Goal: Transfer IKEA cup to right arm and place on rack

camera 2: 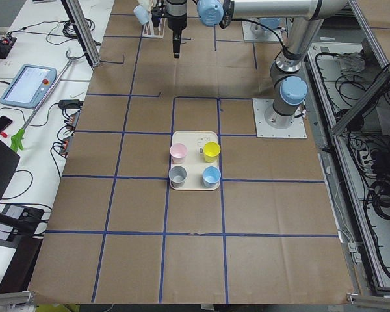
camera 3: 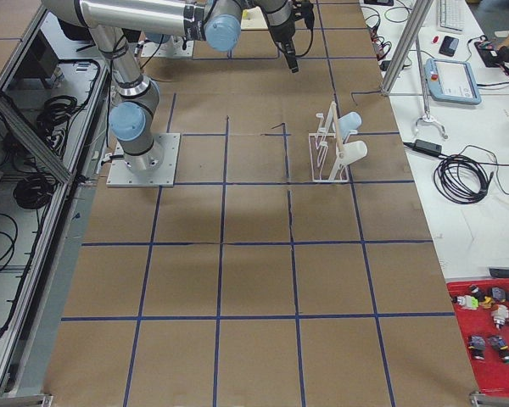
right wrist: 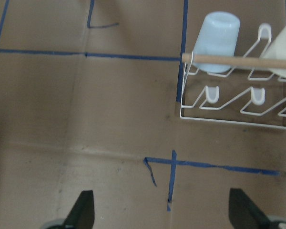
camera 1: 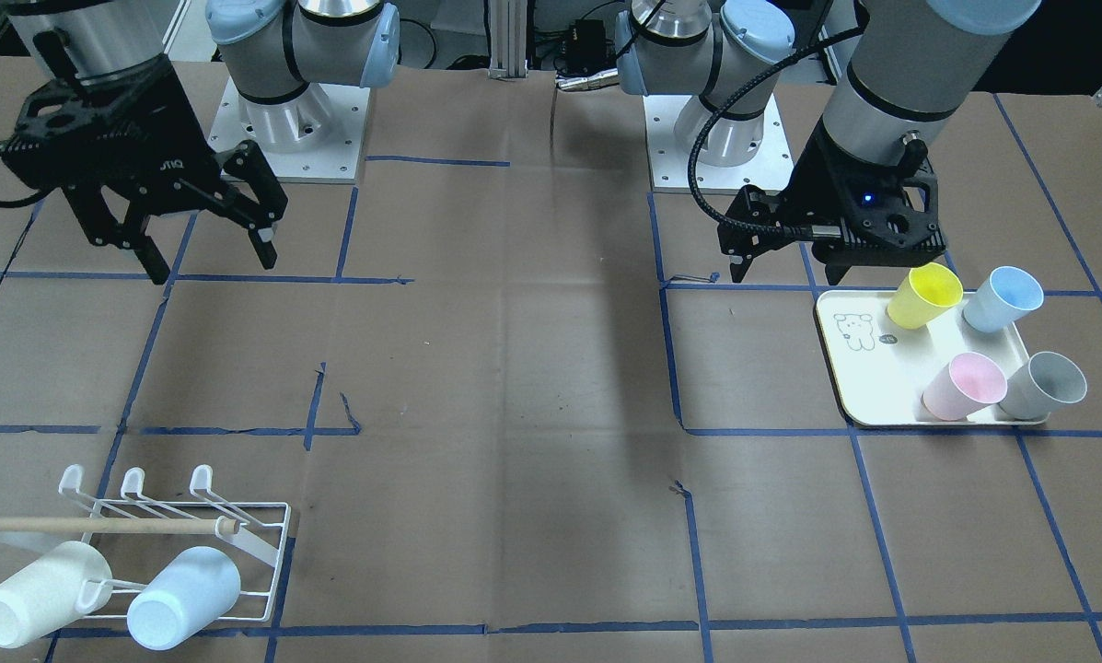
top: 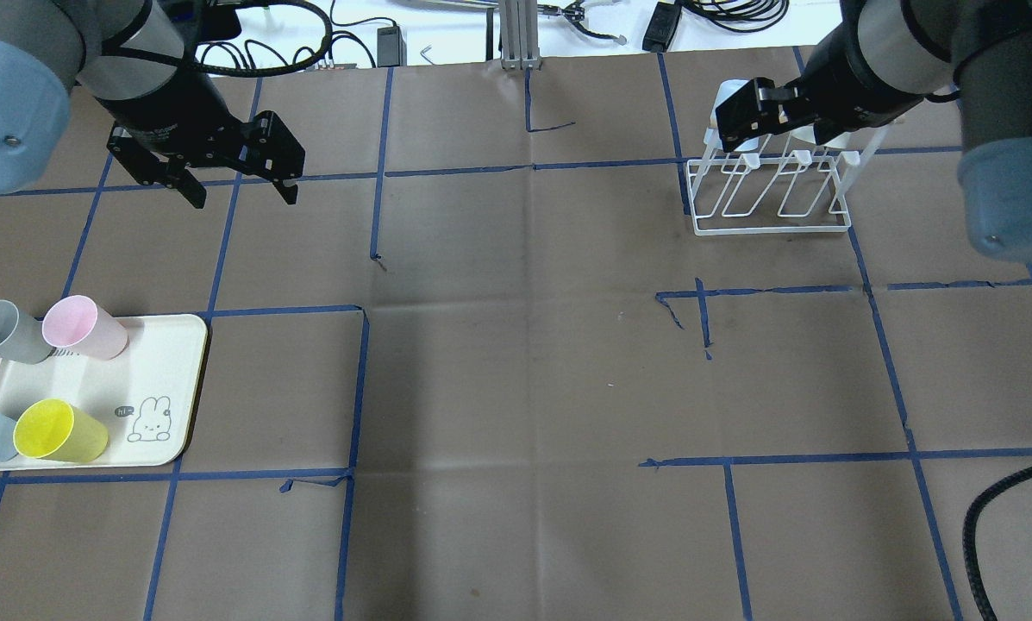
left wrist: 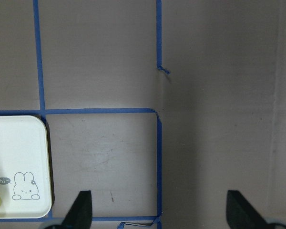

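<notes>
Four IKEA cups stand on the cream tray (camera 1: 859, 368): yellow (camera 1: 923, 295), blue (camera 1: 1002, 299), pink (camera 1: 965, 387) and grey (camera 1: 1043, 385). My left gripper (camera 1: 785, 267) is open and empty, hovering high above the table, off the tray's inner side, toward the table's middle; it also shows in the overhead view (top: 240, 194). My right gripper (camera 1: 212, 262) is open and empty, high above the table, close to the white wire rack (camera 1: 237, 534). The rack holds a white cup (camera 1: 40, 594) and a light-blue cup (camera 1: 182, 599). The right wrist view shows the rack (right wrist: 238, 112) ahead of the gripper.
The table is covered in brown paper with blue tape lines (top: 533, 164). Both arm bases (camera 1: 293, 129) stand at the robot's edge. The wooden dowel (camera 1: 99, 525) crosses the rack. In the left wrist view the tray corner (left wrist: 28, 143) lies at lower left.
</notes>
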Tool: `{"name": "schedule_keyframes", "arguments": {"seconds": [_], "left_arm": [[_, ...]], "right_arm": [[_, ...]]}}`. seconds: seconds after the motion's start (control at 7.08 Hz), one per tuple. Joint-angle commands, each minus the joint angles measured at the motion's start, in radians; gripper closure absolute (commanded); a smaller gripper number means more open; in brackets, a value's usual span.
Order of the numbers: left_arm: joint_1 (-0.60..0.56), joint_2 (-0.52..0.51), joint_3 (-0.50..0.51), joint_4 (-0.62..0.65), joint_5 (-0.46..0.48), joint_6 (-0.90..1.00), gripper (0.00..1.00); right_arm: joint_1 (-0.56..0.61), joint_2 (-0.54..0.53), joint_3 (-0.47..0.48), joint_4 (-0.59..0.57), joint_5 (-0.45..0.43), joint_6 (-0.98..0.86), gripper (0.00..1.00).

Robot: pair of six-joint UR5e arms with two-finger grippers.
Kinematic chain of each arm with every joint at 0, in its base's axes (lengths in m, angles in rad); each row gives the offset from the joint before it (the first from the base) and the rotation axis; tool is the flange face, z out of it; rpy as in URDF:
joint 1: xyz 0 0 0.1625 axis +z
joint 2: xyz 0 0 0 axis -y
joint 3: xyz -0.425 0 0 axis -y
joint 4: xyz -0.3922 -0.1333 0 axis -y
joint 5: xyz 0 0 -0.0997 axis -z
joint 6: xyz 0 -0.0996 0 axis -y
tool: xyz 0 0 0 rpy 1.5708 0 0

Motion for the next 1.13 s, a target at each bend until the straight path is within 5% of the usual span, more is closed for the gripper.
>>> {"name": "schedule_keyframes", "arguments": {"seconds": [0.0, 0.56, 0.99], "left_arm": [[0.0, 0.006, -0.011, 0.0, 0.001, -0.001, 0.01], [0.0, -0.003, 0.0, 0.001, 0.005, -0.001, 0.01], [0.0, -0.005, -0.005, 0.0, 0.005, -0.001, 0.01]], "right_arm": [[0.004, -0.09, 0.003, 0.225, -0.083, 0.041, 0.0], [0.025, -0.092, 0.004, 0.222, -0.078, 0.165, 0.0], [0.097, 0.01, -0.032, 0.126, -0.09, 0.205, 0.0]]}}
